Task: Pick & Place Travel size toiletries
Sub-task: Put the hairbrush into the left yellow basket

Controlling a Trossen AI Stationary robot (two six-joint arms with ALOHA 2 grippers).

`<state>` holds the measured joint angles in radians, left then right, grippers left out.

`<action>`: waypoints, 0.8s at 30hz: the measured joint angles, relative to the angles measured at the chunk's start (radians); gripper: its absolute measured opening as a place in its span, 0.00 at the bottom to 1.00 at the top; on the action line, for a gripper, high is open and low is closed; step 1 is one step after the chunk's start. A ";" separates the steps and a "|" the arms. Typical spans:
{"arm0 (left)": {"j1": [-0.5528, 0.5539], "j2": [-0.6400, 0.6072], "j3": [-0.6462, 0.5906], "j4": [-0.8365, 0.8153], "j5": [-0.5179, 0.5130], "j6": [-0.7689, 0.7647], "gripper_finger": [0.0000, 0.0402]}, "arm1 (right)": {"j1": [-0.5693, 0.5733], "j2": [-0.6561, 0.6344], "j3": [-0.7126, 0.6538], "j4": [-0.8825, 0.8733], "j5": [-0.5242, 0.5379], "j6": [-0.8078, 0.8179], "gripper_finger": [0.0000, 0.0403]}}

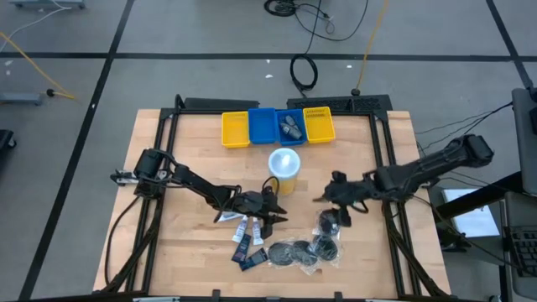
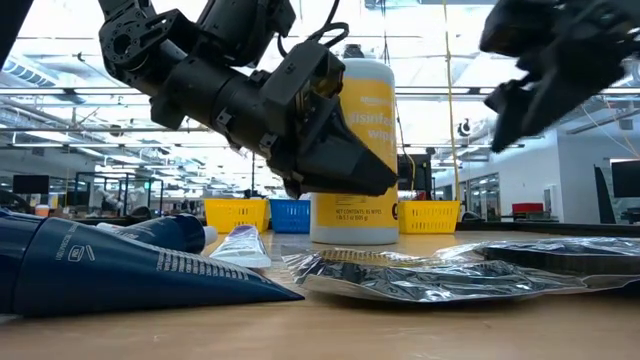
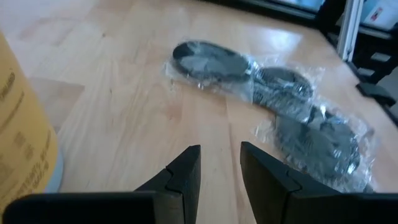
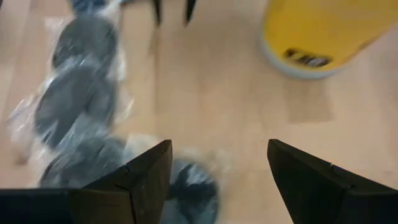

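Note:
The toiletries lie on the table's near middle: white tubes (image 1: 242, 225), navy tubes (image 1: 247, 253) and round dark grey packets in clear wrap (image 1: 304, 250). In the low view the navy tubes (image 2: 130, 265) and the wrapped packets (image 2: 440, 270) lie flat on the wood. My left gripper (image 1: 273, 220) hovers just right of the tubes, fingers a little apart and empty (image 3: 219, 168), with the packets (image 3: 283, 84) ahead of it. My right gripper (image 1: 321, 200) is wide open and empty (image 4: 217, 168) above the packets (image 4: 71, 102), clear of the table (image 2: 540, 70).
A yellow canister of wipes with a pale lid (image 1: 284, 168) stands between the grippers and the bins. It is close beside my left gripper (image 3: 18, 143). Yellow and blue bins (image 1: 277, 126) stand in a row at the far edge. One blue bin holds grey items (image 1: 292, 127).

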<state>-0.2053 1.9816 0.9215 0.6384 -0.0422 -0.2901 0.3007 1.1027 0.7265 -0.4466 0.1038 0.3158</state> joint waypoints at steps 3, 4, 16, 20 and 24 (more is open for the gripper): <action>-0.005 0.000 0.000 0.028 -0.001 0.000 0.28 | 0.067 0.022 0.000 -0.020 0.002 0.050 0.63; -0.007 0.000 0.000 0.030 -0.002 0.001 0.28 | 0.087 0.030 0.000 -0.021 0.003 0.069 0.63; -0.011 0.000 0.000 0.065 -0.003 0.004 0.28 | 0.254 0.118 0.000 -0.071 0.057 0.234 0.63; -0.013 0.000 0.000 0.065 -0.003 0.001 0.28 | 0.300 0.123 0.000 -0.120 0.060 0.316 0.62; -0.013 0.000 0.000 0.065 -0.003 0.000 0.28 | 0.347 0.123 0.000 -0.137 0.104 0.366 0.60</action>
<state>-0.2180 1.9820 0.9215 0.7036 -0.0452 -0.2897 0.6482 1.2259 0.7265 -0.5836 0.2079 0.6821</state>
